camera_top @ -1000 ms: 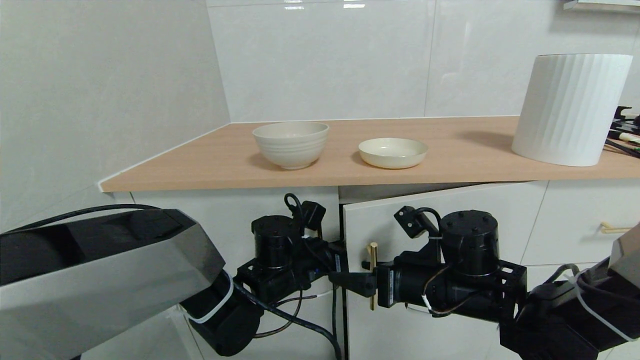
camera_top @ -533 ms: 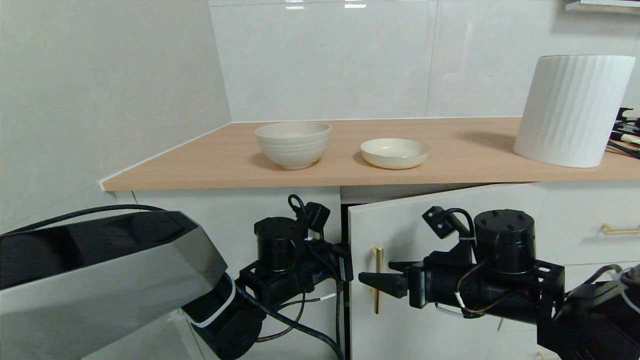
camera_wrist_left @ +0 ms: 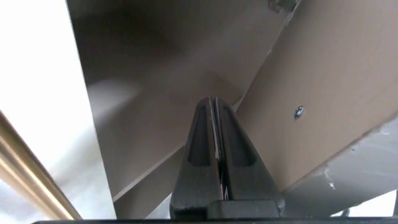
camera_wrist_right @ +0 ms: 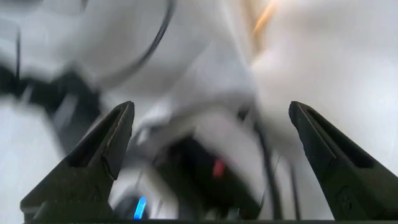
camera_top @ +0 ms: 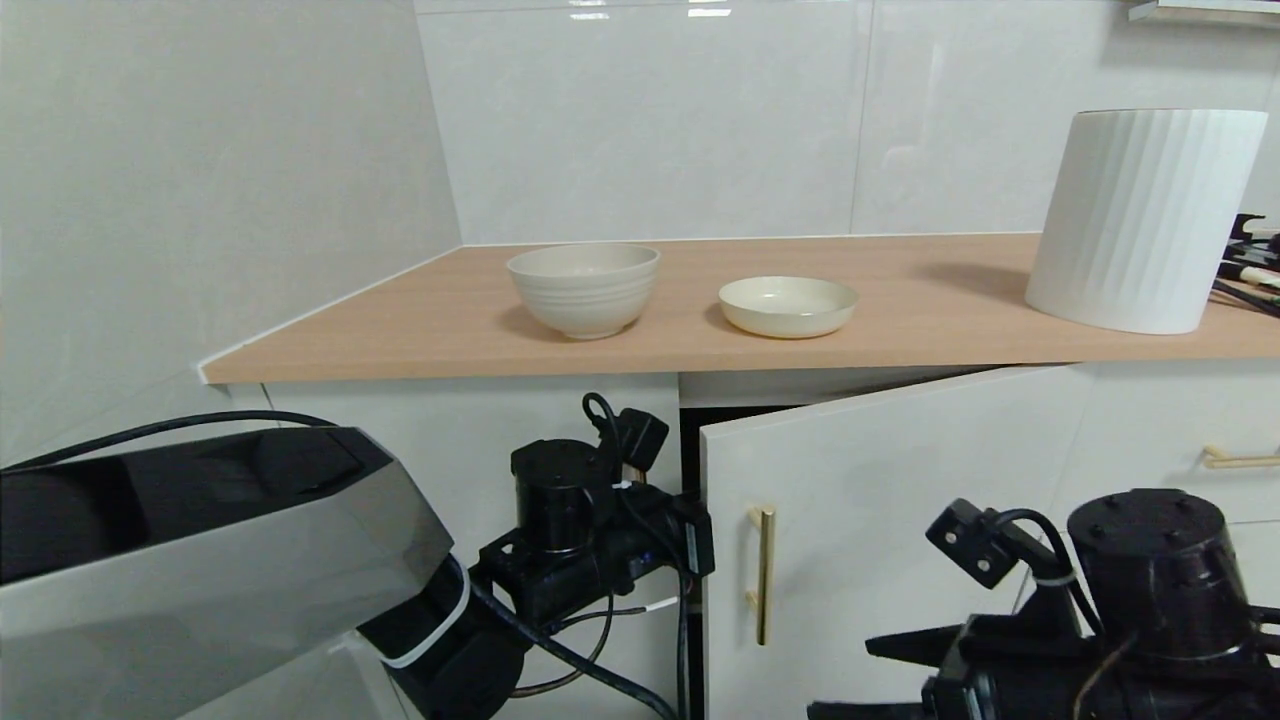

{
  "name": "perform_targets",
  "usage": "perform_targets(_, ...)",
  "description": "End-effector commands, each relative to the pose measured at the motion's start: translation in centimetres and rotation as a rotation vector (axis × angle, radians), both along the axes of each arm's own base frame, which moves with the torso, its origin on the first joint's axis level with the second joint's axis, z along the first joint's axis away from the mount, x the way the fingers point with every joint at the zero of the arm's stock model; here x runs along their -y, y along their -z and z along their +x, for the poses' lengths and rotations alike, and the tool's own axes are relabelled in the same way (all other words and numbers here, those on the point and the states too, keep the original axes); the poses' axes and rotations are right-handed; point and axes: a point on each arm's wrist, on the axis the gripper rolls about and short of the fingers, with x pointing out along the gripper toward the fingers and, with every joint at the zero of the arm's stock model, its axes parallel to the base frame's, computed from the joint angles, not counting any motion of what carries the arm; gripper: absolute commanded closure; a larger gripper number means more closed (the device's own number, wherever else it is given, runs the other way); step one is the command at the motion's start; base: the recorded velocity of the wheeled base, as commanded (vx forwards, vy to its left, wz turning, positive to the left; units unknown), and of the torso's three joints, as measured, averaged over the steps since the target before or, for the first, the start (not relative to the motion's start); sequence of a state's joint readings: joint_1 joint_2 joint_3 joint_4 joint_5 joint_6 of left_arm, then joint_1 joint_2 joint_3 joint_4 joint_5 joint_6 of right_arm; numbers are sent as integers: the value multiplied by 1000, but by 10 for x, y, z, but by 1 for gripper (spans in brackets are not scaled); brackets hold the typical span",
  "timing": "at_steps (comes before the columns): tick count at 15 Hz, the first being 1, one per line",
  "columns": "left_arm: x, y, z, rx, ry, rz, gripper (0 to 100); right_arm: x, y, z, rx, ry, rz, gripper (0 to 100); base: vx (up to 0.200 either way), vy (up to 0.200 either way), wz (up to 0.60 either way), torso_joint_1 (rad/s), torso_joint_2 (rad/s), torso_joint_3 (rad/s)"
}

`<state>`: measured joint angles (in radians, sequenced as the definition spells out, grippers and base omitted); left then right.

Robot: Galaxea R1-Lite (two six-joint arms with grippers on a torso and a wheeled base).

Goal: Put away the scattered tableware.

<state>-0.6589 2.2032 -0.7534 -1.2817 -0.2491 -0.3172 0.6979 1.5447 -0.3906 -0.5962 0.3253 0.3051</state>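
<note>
Cabinet door (camera_top: pixel 880 480) ajar beneath bowl (camera_top: pixel 583 288)

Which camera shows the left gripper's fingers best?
Left wrist view: the left gripper sits close up, shut, inside the cabinet. Head view shows its wrist beside the cabinet door, fingertips hidden. Right wrist view: cannot tell.

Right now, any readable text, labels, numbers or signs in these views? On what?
No readable text in any view.
The bowl, plate, white ribbed container, cabinet door and countertop bear no visible print.
The small items at the counter's right edge are too small to tell whether they carry print.
</note>
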Motion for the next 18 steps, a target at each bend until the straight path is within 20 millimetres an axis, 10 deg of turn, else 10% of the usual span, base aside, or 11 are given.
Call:
perform_targets(1, 1, -2, -2, 7, 2, -5, 100, 9, -27, -34, 48, -88, 32, 0, 0, 0, 0, 0, 0, 0)
perform_targets(18, 8, -5, -6, 15, 28, -12, 100, 5, -21, -40, 50, -137, 1, 0, -47, 0, 0, 1, 0, 0)
